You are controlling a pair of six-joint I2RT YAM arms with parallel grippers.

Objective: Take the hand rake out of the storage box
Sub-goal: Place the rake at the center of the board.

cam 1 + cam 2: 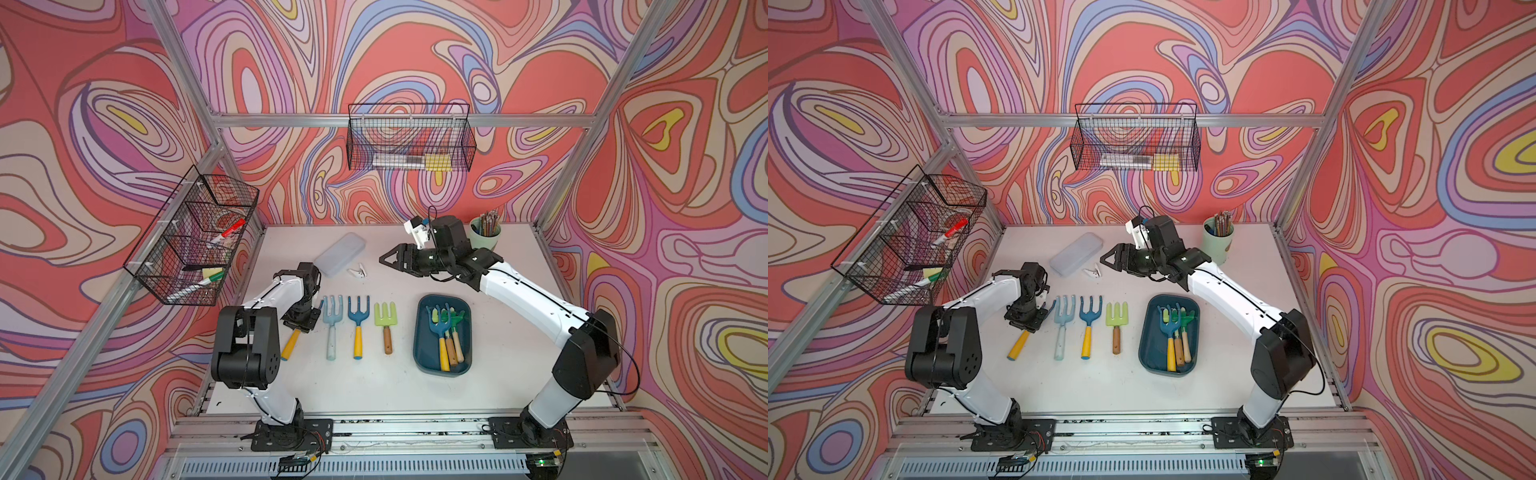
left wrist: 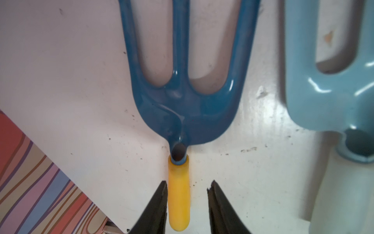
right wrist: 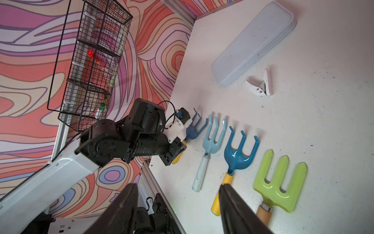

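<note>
The dark teal storage box sits on the right of the table. In it lie a blue hand rake with a yellow handle and green rakes with wooden handles. At the table's left, a dark blue hand rake with a yellow handle lies flat on the surface. My left gripper is low over that handle and open: the fingers are still above it, one to each side. My right gripper hangs open and empty above the back middle of the table.
Three more rakes lie in a row between my left gripper and the box: light blue, blue, lime green. A pale lidded case, a white clip and a mint cup of pencils stand behind. Wire baskets hang on the walls.
</note>
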